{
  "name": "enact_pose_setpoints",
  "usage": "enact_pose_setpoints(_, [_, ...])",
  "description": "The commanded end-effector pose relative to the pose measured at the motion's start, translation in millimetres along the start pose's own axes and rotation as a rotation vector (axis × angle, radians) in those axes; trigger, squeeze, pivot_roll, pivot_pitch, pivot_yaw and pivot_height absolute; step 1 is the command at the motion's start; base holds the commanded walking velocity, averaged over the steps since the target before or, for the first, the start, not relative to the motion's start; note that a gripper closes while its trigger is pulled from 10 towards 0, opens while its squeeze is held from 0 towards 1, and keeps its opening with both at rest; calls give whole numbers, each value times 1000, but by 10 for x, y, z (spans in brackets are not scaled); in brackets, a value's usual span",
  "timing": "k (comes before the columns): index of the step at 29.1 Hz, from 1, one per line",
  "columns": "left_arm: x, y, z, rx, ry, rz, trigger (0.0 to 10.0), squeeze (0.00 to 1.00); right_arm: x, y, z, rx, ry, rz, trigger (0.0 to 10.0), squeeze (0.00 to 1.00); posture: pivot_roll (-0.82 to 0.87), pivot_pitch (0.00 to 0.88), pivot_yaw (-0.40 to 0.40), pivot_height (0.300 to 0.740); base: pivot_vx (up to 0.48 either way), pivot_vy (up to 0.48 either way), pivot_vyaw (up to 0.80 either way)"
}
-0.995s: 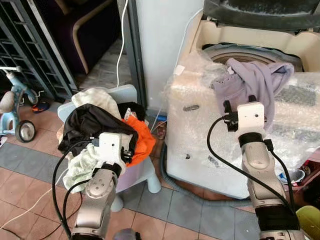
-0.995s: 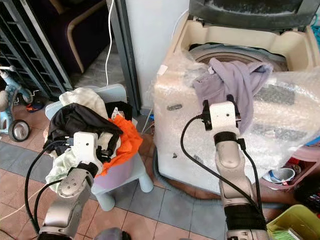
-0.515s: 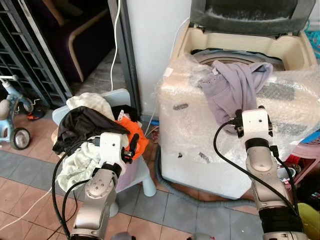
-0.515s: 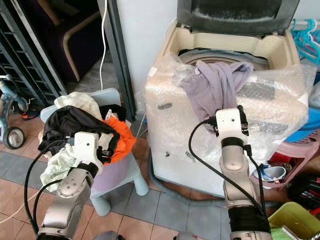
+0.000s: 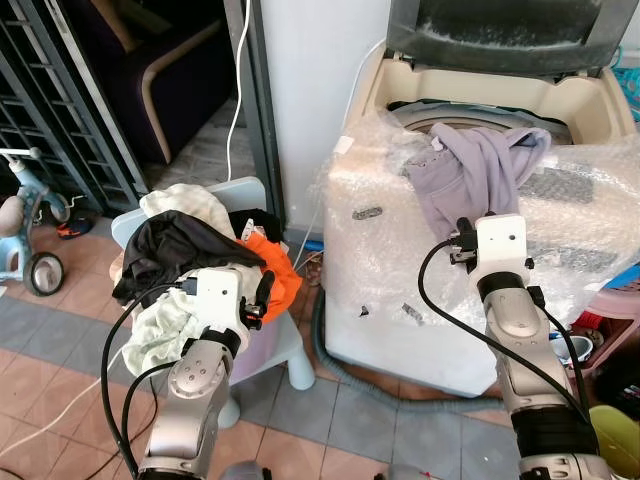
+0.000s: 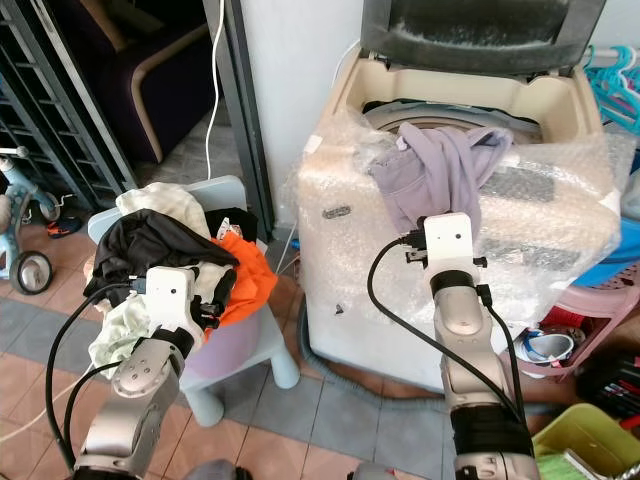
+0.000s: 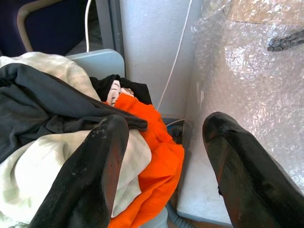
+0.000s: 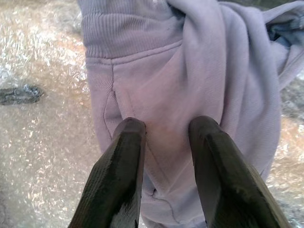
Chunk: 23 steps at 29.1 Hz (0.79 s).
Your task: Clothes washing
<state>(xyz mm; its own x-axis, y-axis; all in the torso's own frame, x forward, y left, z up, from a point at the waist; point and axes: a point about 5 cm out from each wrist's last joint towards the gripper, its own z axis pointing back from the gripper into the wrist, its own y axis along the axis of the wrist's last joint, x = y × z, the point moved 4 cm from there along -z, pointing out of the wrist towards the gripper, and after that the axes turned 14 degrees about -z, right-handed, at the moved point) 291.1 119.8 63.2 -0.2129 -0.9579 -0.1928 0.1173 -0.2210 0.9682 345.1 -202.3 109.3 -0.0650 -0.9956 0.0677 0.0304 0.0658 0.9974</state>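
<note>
Over the rim of the bubble-wrapped cream top-loading washing machine (image 5: pixel 400 250) a soft lilac knit garment (image 5: pixel 470 175) hangs half inside. The right end effector (image 8: pixel 164 137), fingers parted and empty, has moved down slightly, so reloading continues. The left end effector (image 7: pixel 161 156) hovers open by the heaped clothes on the pale blue plastic chair (image 5: pixel 235 195).

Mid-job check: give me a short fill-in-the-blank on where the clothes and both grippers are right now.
1. The lavender garment hangs over the rim of the ____.
2. The washing machine front is wrapped in ____ wrap.
3. The right gripper points at the garment with its fingers ____.
4. The left gripper faces a pile with an ____ piece on the small chair.

Missing words: washing machine; bubble; open; orange
</note>
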Motion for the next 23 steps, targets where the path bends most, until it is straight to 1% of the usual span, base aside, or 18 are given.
enact_pose_setpoints(1, [6,25,-8,0,-10,-13,10000,0,-35,-117,-52,-62,16,15,10000,0,-48,30,55,740,0,0,0])
enact_pose_setpoints(4, [26,29,-10,2,-21,-21,10000,0,-67,-142,-86,-72,36,23,10000,0,-42,30,55,740,0,0,0])
enact_pose_setpoints(5, [24,31,-11,2,-21,-23,10000,0,-64,-154,-100,-79,35,35,0,0,-39,30,53,740,0,0,0])
enact_pose_setpoints(8, [-9,30,-10,-1,-7,-24,10000,0,-51,-178,-123,-96,24,15,0,0,-35,29,50,740,0,0,0])
enact_pose_setpoints(10, [-16,24,-9,-4,-1,-20,10000,0,-31,-181,-135,-99,14,35,0,0,-34,27,49,740,0,0,0])
enact_pose_setpoints(16, [11,37,-15,2,-11,-21,10000,0,16,-213,-150,-104,-14,23,0,0,-37,29,52,740,0,0,0])
enact_pose_setpoints(19, [14,45,-23,7,-21,-11,10000,0,26,-188,-164,-92,-25,18,0,0,-40,28,53,740,0,0,0])
enact_pose_setpoints(20, [17,51,-27,10,-24,-10,10000,0,33,-151,-178,-78,-28,16,0,0,-43,27,53,740,0,0,0])
enact_pose_setpoints(23, [26,58,-34,14,-25,-8,10000,0,99,80,-256,10,-41,27,0,0,-45,27,50,740,166,0,0])
